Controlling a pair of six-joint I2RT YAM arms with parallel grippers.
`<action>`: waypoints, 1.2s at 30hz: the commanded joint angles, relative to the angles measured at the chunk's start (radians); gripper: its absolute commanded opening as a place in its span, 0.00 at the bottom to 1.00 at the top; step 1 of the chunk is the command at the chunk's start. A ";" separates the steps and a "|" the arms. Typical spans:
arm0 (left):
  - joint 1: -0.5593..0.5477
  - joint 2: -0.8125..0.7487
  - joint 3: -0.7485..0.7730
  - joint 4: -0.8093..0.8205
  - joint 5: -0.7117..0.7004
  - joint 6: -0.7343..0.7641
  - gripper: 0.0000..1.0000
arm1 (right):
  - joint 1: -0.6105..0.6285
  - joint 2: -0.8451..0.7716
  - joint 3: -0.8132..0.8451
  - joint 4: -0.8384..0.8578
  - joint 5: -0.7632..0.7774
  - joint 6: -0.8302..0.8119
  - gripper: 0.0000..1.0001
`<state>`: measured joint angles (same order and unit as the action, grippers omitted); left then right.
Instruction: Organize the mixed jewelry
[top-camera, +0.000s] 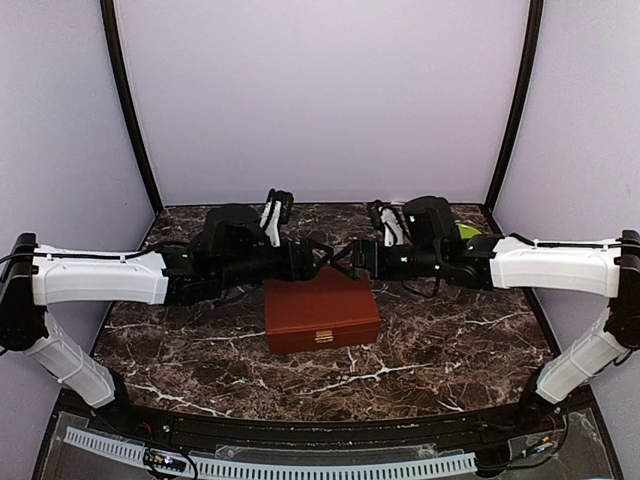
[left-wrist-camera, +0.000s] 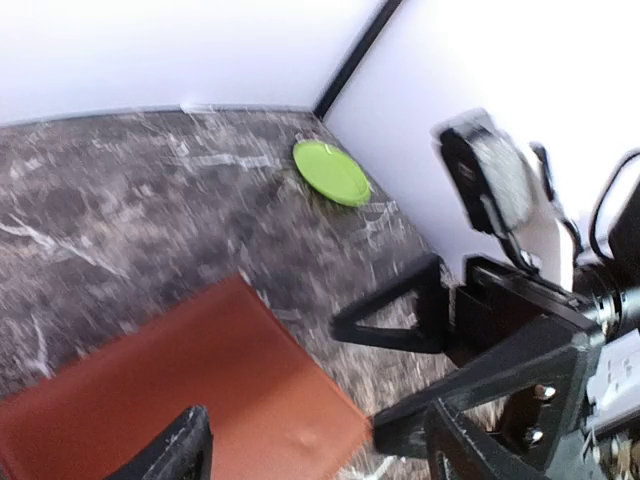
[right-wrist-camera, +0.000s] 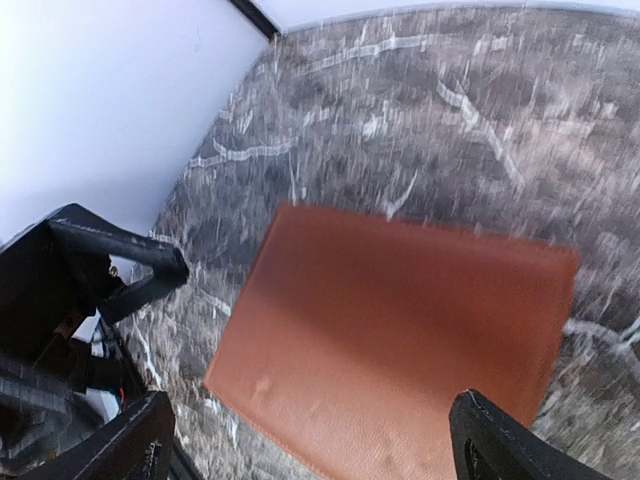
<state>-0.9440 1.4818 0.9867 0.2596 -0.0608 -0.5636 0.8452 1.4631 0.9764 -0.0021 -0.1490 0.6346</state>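
- Two grippers hang over the middle of the table (top-camera: 450, 345), nose to nose. The left gripper (top-camera: 318, 253) and the right gripper (top-camera: 349, 258) have their tips near each other but not touching.
- Both are open and hold nothing. In the right wrist view its fingers (right-wrist-camera: 135, 445) stand wide apart, with the red-brown lid between them. In the left wrist view one finger (left-wrist-camera: 185, 448) sits far to the left, and the lid fills the gap beside it.
- No jewelry shows in any view. The wooden box (top-camera: 320, 312) is shut with its lid lying flat. I think the small pieces are inside it, but I cannot see them.
- The box lies just under both sets of fingertips and a little toward the arm bases.
- Its long side runs left to right and is turned just a bit.
- The little gold clasp (top-camera: 323, 337) is on the near wall, facing the arm bases. The grippers are over the far edge, so the clasp is on the other side of the box from them.
- Neither arm is much nearer. The left one is over the middle of the far edge, and the right one is just a little to the right of that.
- A green plate (top-camera: 467, 231) lies behind the right arm, well apart from the box.
- I think the lid has to come up first.
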 joint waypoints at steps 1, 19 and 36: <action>0.142 0.025 0.021 -0.030 0.097 0.039 0.78 | -0.113 0.011 0.044 -0.041 0.033 -0.067 0.97; 0.900 -0.164 -0.333 0.087 0.203 0.253 0.86 | -0.815 -0.160 -0.263 0.149 0.025 -0.357 0.98; 1.046 -0.295 -0.725 0.612 -0.002 0.467 0.95 | -0.963 -0.274 -0.717 0.868 0.310 -0.438 0.98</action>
<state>0.1062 1.0992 0.2424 0.6659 -0.0700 -0.1604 -0.1158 1.1496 0.3191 0.5861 0.1043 0.2367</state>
